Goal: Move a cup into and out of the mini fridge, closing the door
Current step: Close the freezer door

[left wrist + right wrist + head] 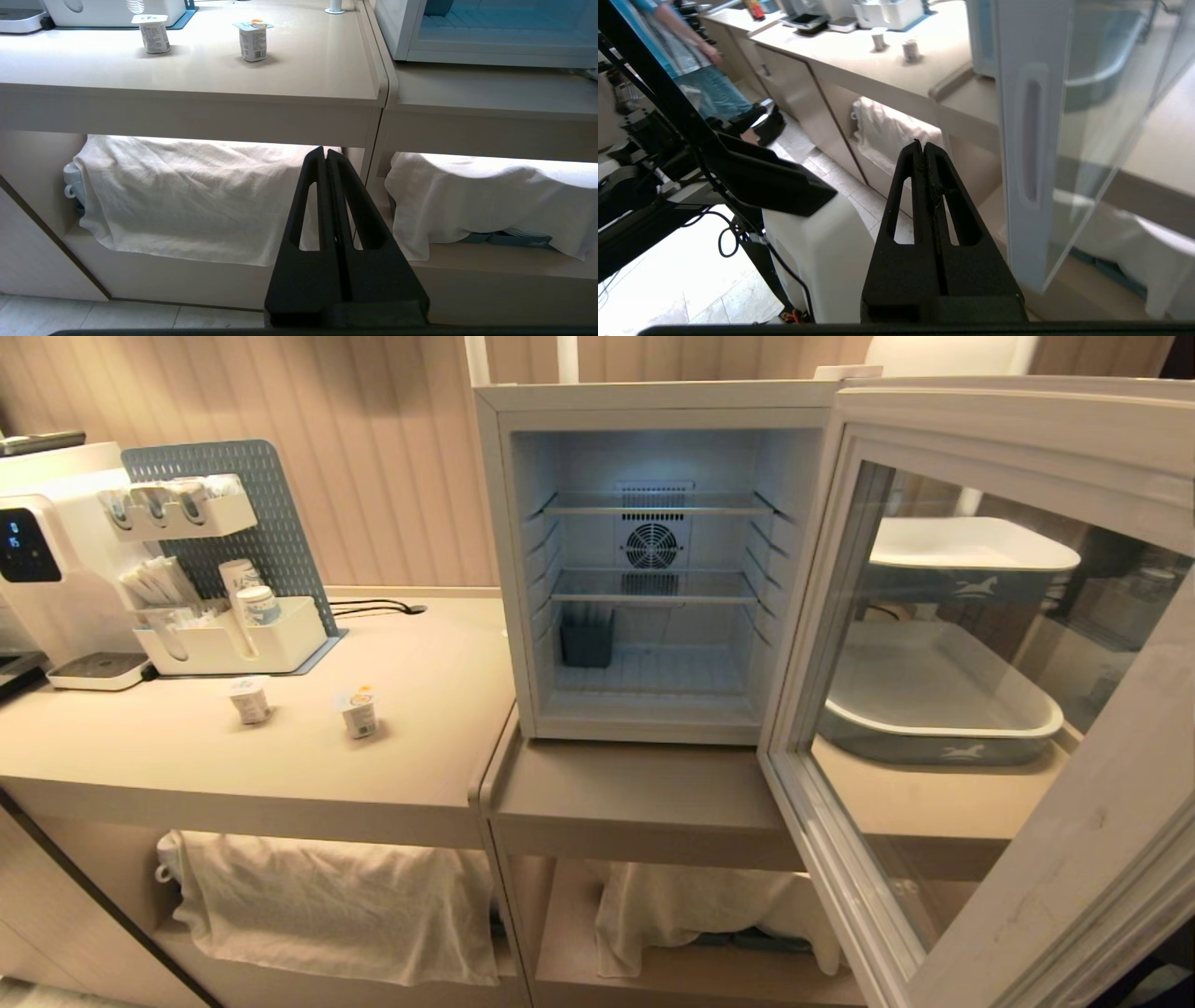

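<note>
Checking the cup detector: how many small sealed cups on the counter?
2. The left cup and the right cup stand apart on the counter, left of the open mini fridge. Organizer items uncounted.

Two small sealed cups (250,699) (358,712) stand on the bench (429,691) near its front edge. One mini fridge (653,560) with one open door (980,709) holds two wire shelves (653,504) and one dark container (586,642). Two trays (971,560) sit stacked behind the door's glass. Two white cloths (336,905) hang below.

White mini fridge (509,569) on the counter at 12 o'clock, lit interior, wire shelves, rear fan, glass-windowed door (943,915) swung wide open toward 4 o'clock, two small cups (250,699) (358,712) upright at 9 o'clock.
</note>
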